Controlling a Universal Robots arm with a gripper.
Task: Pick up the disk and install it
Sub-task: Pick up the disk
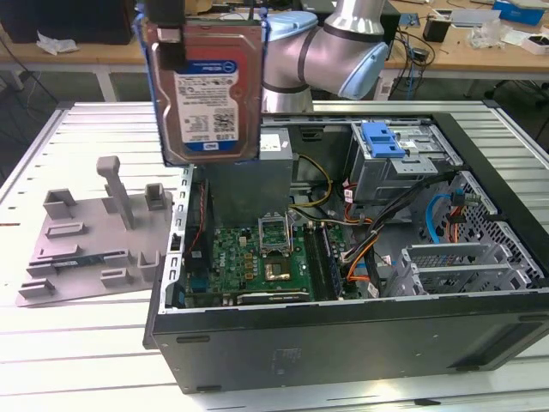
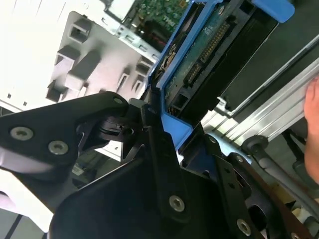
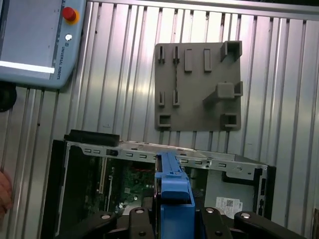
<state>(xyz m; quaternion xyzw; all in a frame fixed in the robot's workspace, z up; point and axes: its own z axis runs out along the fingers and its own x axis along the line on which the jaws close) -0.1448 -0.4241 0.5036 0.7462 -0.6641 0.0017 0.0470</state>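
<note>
The disk [image 1: 208, 90] hangs upright in the air, high above the table at the exterior view's left, over the left side of the open computer case [image 1: 343, 339]. It is a silver drive with a blue-and-white label in a blue carrier frame. My gripper [image 1: 174, 47] is shut on its upper edge. In the second wrist view the disk [image 2: 209, 55] shows edge-on with its connector side visible, clamped in my gripper [image 2: 158, 113]. The first wrist view looks along the blue carrier edge of the disk [image 3: 172, 191] down into the case.
Inside the case a grey drive cage with a fixed blue bracket [image 1: 382, 142] sits at the back right, beside the motherboard [image 1: 257, 257] and cables. A grey fixture plate [image 1: 94, 232] lies on the slatted table left of the case. A teach pendant [image 3: 35, 40] and a hand [image 2: 311, 129] are nearby.
</note>
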